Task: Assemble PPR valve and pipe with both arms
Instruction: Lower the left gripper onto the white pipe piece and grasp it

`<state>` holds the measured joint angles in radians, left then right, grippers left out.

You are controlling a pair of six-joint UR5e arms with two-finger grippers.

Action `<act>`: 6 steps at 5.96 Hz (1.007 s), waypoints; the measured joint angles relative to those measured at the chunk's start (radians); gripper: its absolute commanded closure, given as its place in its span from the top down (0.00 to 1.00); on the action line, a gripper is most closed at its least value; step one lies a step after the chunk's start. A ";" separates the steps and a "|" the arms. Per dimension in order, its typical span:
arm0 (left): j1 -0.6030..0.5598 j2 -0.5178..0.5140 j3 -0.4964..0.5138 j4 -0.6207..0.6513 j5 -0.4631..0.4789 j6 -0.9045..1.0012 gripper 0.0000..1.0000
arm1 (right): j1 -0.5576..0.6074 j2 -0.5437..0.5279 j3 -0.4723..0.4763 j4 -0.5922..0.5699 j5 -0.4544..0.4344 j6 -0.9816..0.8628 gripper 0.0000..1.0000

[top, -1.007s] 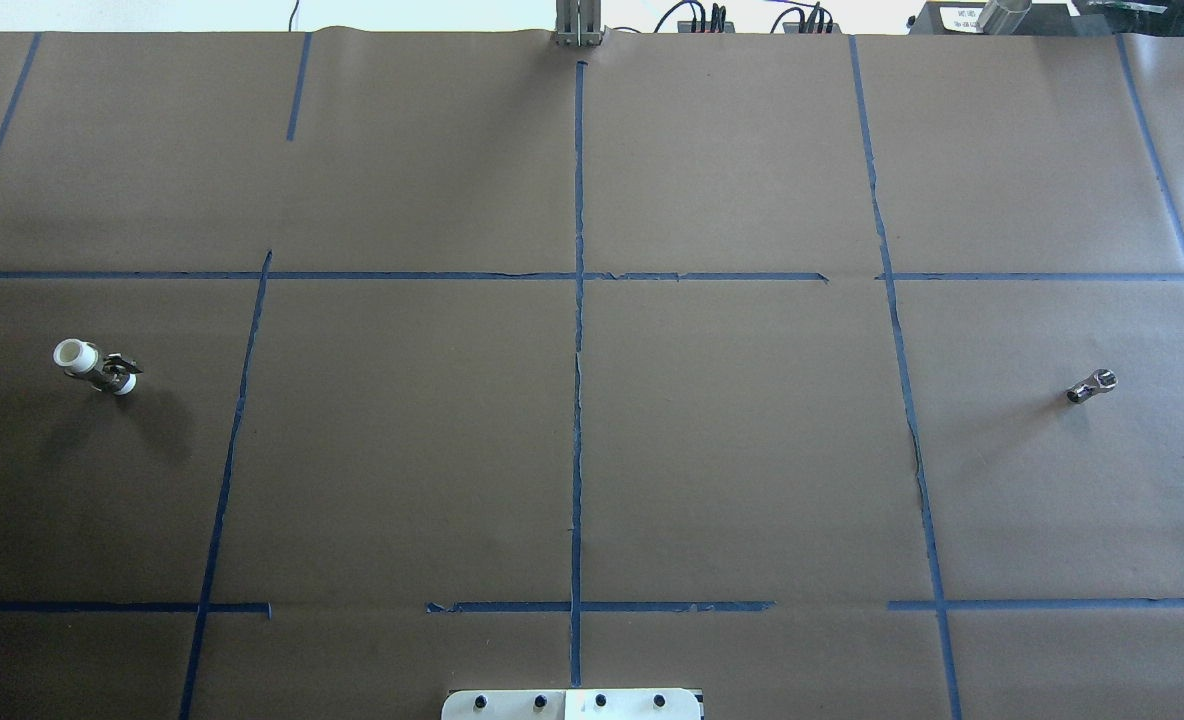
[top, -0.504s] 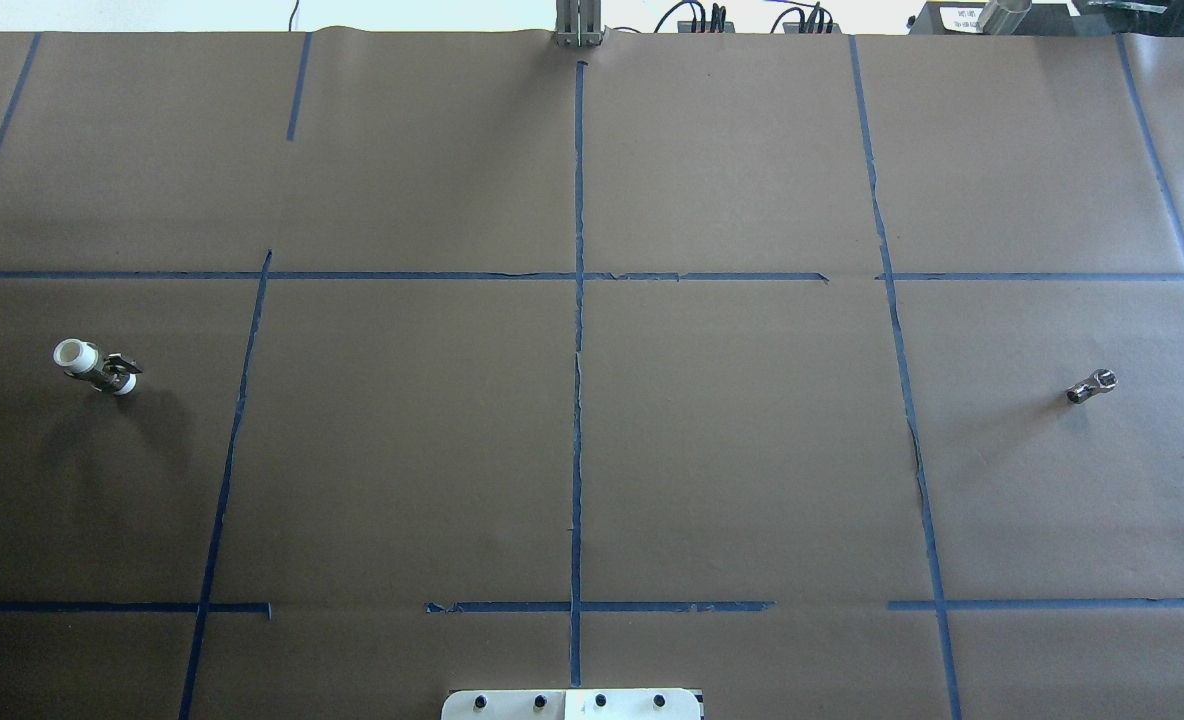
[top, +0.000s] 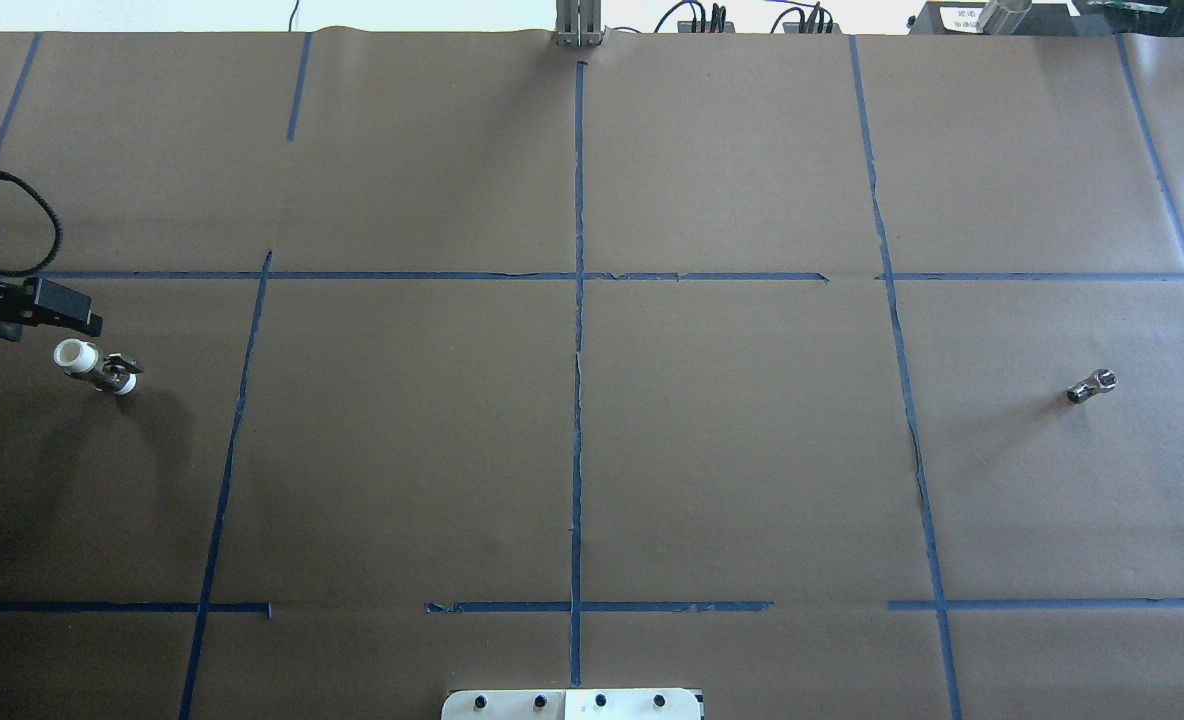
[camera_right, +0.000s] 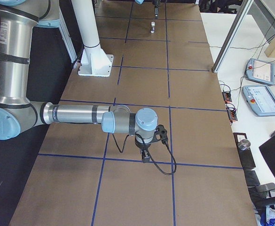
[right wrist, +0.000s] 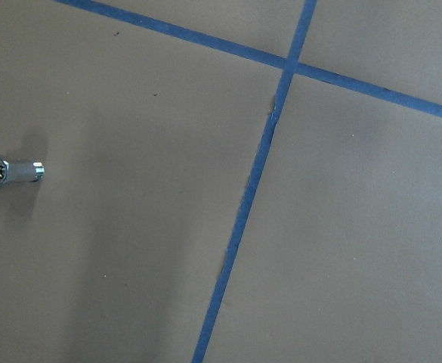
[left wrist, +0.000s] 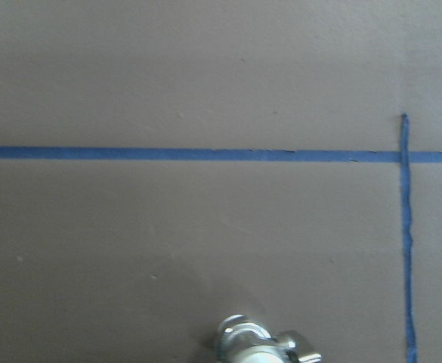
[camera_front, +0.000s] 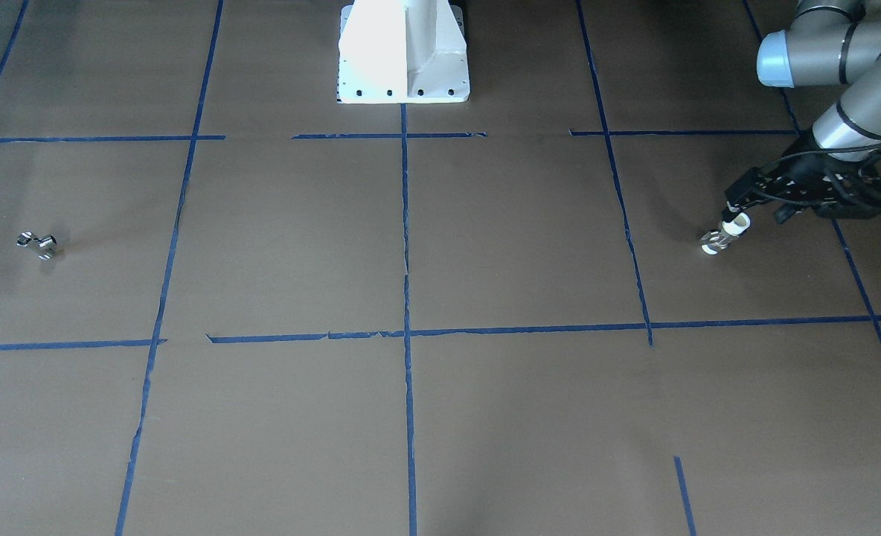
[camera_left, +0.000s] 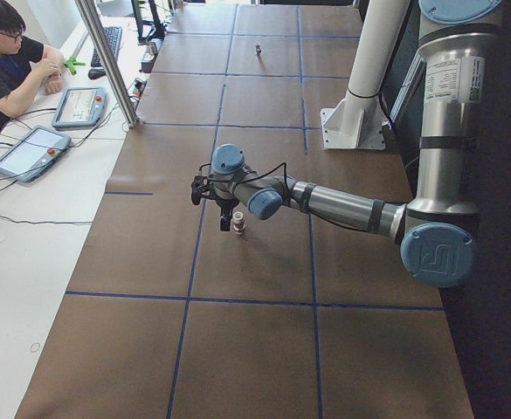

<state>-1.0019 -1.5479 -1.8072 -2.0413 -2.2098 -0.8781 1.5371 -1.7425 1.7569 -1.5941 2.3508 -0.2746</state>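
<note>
Two parts are lying loose on the table (top: 752, 450), neither of them grasped.

Change: in the overhead view my left gripper (top: 90, 318) is now reaching in from the 9 o'clock edge. A second ago no arm was showing there at all. It is hovering just at 11 o'clock of the PPR valve (top: 97, 368), not touching it.

The valve is lying unmoved, far toward 9 o'clock. The pipe (top: 1092, 386) is sitting unmoved far toward 3 o'clock, well apart from it.

Left finger spread: wide open. My right gripper (camera_right: 146, 159) is showing only in the side view, so I cannot tell its spread.

Judgement: I am beginning the approach to pick up the valve, and the mating is all ahead.
</note>
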 measured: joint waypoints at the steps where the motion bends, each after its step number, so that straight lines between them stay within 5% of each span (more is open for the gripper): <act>1: 0.022 0.001 0.000 0.000 0.019 -0.018 1.00 | 0.000 0.000 0.000 0.000 0.000 0.000 1.00; 4: 0.059 0.003 0.019 0.001 0.063 -0.022 0.97 | 0.000 -0.002 -0.001 -0.001 0.001 -0.001 1.00; 5: 0.064 0.003 0.022 0.002 0.072 -0.020 0.87 | 0.000 -0.004 -0.001 0.000 0.001 -0.001 1.00; 6: 0.065 0.004 0.023 0.002 0.075 -0.018 0.55 | 0.000 -0.004 -0.001 0.000 0.001 -0.001 1.00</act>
<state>-0.9365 -1.5441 -1.7838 -2.0388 -2.1350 -0.8965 1.5371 -1.7469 1.7564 -1.5939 2.3516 -0.2760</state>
